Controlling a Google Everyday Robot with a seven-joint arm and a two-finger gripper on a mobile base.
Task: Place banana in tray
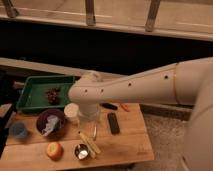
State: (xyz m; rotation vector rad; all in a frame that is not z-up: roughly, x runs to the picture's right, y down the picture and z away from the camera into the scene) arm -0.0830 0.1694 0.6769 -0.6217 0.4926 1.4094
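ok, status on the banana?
Gripper well above table, just behind banana. Banana on table, outside tray. Cup and bowl between it and tray.

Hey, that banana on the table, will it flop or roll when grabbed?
The banana looks split into long strips, so it may flop or come apart. Lying flat, it seems unlikely to roll. The gripper hangs close by it.
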